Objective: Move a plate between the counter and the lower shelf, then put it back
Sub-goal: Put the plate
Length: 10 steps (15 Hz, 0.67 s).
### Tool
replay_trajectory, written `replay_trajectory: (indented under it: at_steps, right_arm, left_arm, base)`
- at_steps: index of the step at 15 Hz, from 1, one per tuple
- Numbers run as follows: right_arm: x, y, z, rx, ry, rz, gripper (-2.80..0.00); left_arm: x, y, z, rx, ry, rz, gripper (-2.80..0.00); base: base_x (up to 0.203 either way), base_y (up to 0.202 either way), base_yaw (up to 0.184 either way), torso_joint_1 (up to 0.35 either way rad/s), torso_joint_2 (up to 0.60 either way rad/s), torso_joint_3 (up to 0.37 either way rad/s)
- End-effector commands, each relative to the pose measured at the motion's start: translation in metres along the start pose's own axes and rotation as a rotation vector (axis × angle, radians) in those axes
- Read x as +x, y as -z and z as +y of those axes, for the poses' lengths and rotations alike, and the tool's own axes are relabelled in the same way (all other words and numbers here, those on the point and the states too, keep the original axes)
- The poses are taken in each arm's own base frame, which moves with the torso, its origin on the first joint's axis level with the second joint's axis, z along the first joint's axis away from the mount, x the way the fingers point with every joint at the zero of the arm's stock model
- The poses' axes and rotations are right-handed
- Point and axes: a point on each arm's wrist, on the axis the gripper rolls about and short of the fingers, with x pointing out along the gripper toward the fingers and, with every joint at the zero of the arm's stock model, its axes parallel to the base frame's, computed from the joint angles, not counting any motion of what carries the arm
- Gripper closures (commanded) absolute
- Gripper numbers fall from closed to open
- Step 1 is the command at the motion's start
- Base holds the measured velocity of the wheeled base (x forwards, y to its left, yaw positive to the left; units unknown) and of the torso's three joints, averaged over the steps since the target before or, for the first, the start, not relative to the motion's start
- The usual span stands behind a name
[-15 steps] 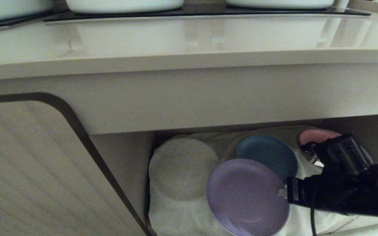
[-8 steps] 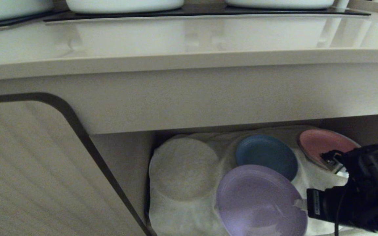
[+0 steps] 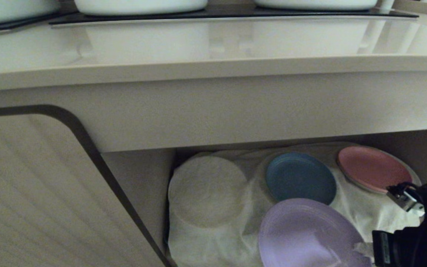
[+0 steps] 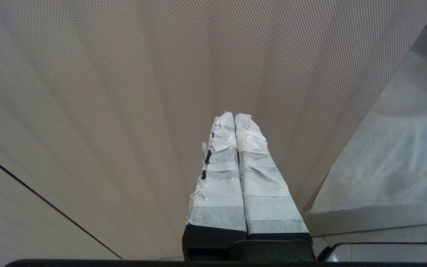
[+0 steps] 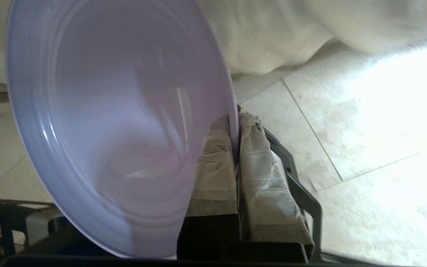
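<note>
The lilac plate [image 3: 306, 237] hangs at the front right of the lower shelf [image 3: 213, 237], over the edge of the white cloth, held by its rim. My right gripper [image 3: 363, 247] is shut on that rim; in the right wrist view the plate [image 5: 113, 122] fills much of the left half and its edge sits between my taped fingers [image 5: 217, 159], right gripper [image 5: 234, 122]. The counter [image 3: 213, 44] runs across above the shelf. My left gripper [image 4: 234, 115] is shut on nothing, parked in front of a beige ribbed panel, away from the plate.
A blue plate [image 3: 300, 177] and a pink plate [image 3: 373, 168] lie on the cloth behind the lilac one. A round cloth mound [image 3: 208, 191] stands to the left. White dishes [image 3: 139, 5] sit on the black hob. The counter's thick front edge [image 3: 235, 107] overhangs the shelf. Tiled floor [image 5: 365, 148] lies below.
My right arm has pulled back towards the lower right with the lilac plate, out of the shelf. The pink plate, before half hidden by the arm, now shows whole.
</note>
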Motion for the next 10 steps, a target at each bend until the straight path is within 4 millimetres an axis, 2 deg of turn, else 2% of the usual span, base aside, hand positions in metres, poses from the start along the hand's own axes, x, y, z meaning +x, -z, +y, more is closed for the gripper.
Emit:
replay_trajectory:
  at_steps: [1,6,10]
  right_arm:
    - [-0.012,0.004,-0.004,0.007,-0.007,-0.023,0.0]
    - [-0.019,0.024,-0.021,-0.017,0.026,-0.01,0.0]
    - [-0.022,0.027,-0.023,-0.016,0.02,-0.019,0.0]
  left_arm:
    - [0.0,0.0,0.0,0.0,0.0,0.0,0.0]
    - [0.0,0.0,0.0,0.0,0.0,0.0,0.0]
    - [0.0,0.0,0.0,0.0,0.0,0.0,0.0]
  base:
    - [0.0,0.0,0.0,0.0,0.0,0.0]
    - [0.0,0.0,0.0,0.0,0.0,0.0]
    - [0.0,0.0,0.0,0.0,0.0,0.0]
